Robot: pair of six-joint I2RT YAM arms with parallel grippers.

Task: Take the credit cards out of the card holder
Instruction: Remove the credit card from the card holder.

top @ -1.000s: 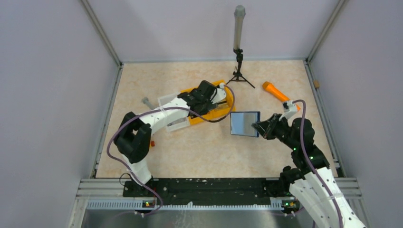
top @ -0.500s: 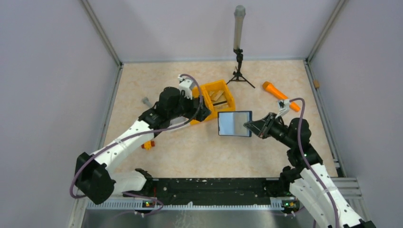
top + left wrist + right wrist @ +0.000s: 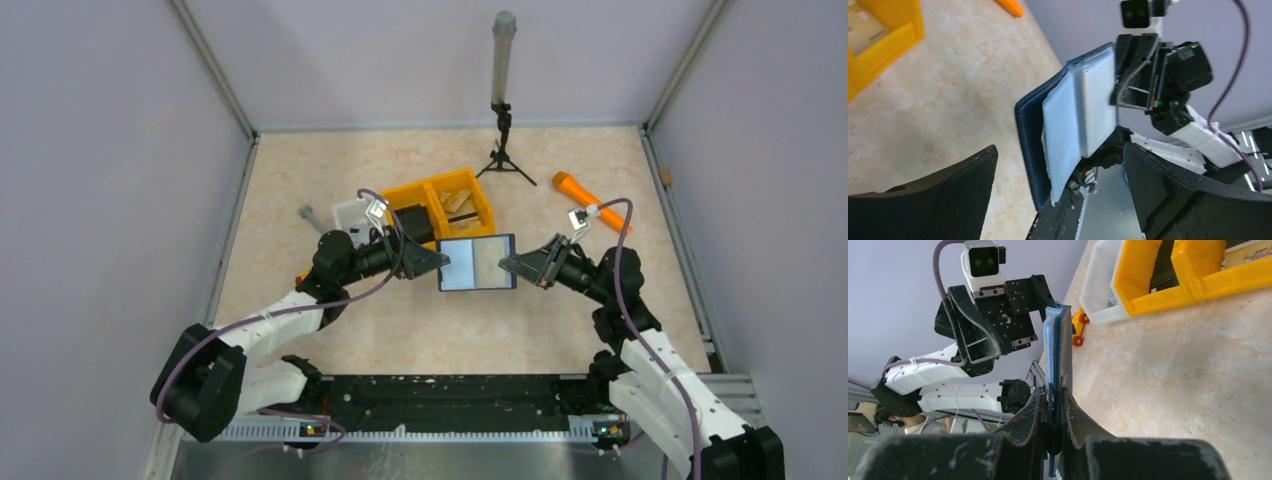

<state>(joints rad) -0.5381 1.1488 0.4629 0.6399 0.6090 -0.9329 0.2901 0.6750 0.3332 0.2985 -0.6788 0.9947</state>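
1. My right gripper (image 3: 1053,412) is clamped hard on one edge of the card holder (image 3: 1058,335). The holder stands out past my fingertips, lifted off the table (image 3: 560,330).
2. I judge I hold it by the edge this way so that its pale pocketed faces stay open toward my other arm, and so that I can brace it while the pockets are worked.
3. My left gripper (image 3: 437,262) faces it from the opposite side with its jaws spread wide. The holder's free edge is just ahead of my fingertips, and I see no contact.
4. I cannot pick out the credit cards in the pockets. A tan patch on the inner face in the top view may be one.
5. The yellow bin (image 3: 440,183) sits behind my left gripper, apart from it.
6. A second ago my left gripper was over that bin. It has since swung across to the holder, which my right has carried further left.
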